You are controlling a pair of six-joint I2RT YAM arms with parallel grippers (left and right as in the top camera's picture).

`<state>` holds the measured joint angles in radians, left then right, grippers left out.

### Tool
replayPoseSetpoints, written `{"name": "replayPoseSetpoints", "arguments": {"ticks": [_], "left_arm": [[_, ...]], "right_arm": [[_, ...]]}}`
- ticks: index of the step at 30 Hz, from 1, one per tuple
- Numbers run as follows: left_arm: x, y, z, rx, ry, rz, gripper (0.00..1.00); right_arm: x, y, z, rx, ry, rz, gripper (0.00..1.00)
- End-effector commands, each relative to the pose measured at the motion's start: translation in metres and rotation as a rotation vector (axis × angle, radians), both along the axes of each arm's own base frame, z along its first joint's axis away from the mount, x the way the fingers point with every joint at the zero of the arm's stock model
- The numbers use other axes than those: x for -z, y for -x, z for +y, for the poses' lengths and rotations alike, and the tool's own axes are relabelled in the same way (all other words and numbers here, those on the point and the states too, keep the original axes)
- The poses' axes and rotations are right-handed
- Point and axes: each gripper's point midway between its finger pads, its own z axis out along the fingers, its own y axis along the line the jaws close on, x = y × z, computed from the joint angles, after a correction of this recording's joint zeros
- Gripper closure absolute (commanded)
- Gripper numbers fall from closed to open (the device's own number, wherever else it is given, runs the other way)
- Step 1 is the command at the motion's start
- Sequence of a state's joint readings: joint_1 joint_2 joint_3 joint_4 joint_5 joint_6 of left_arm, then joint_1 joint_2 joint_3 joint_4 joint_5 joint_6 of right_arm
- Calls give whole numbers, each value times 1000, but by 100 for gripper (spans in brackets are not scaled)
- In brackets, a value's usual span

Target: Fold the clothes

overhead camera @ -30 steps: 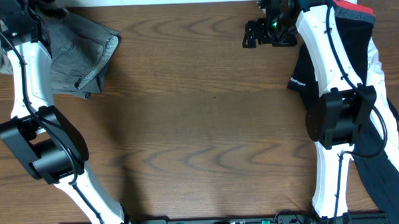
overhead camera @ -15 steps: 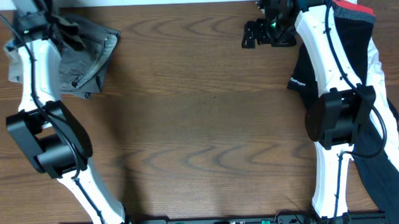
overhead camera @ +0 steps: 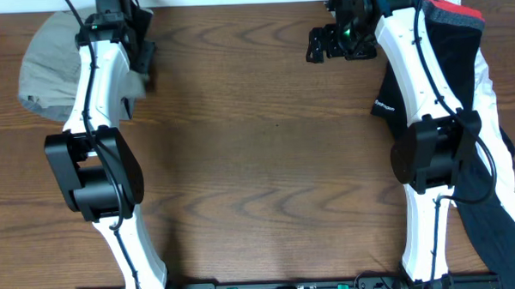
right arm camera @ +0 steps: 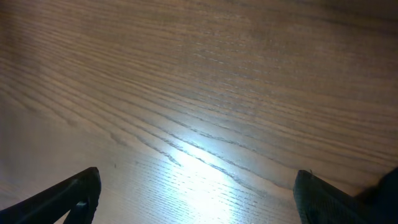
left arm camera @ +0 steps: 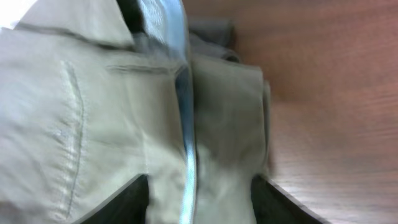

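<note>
Gripping state, left fingers [left arm camera: 134,200]: found apart; khaki cloth is seen filling the gap between the two dark tips. Whether the pads touch the cloth cannot be determined.
Left gripper [left arm camera: 202,199]: pointed down onto the khaki-olive shorts [left arm camera: 81,124]. In the overhead view it is located at the far left of the table [overhead camera: 267,161], near the back edge.
Khaki-olive shorts, close view: a stitched seam and a pocket line are noted on the left panel. The right edge is folded over and ends on bare wood.
Khaki-olive shorts, overhead: recorded as a rounded heap in the far left corner, just beside and partly under the left arm [overhead camera: 97,90].
Grey garment [left arm camera: 211,28]: a darker grey fold is observed beyond the khaki cloth, touching it; its extent is hidden.
Right fingers [right arm camera: 74,193]: held wide apart, nothing between them; only bare, glossy wood is seen below.
Right gripper [right arm camera: 199,193]: positioned over the table at the far right, clear of any cloth.
Black-and-white sportswear [overhead camera: 469,51]: laid along the right edge of the table, beneath and beside the right arm [overhead camera: 419,87]. Its red waistband [overhead camera: 459,13] is turned toward the back edge.
Separation: the two piles are well apart, with open wood between them.
</note>
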<state>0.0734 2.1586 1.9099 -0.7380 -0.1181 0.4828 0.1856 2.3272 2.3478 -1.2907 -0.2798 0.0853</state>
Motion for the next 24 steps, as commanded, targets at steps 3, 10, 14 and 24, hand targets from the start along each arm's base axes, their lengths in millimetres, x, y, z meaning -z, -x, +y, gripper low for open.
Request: {"name": "replayPoseSetpoints", "arguments": {"ticks": [3,10,14,24], "left_arm": [[13,19,5,-41,34,85,39],[-23,-5,9,-222,127,-116,38],[-56,-29,9,-239,150,-281,39],[-65,-60,74,-440,149,-499,50]], "right_arm": [[-12,0,3,-18,-3,-30,3],[-13,-1,5,-31,-1,-41,3],[-14,-4,6,-31,-4,-55,3],[-11,-5,3,-43,23,-63,3]]}}
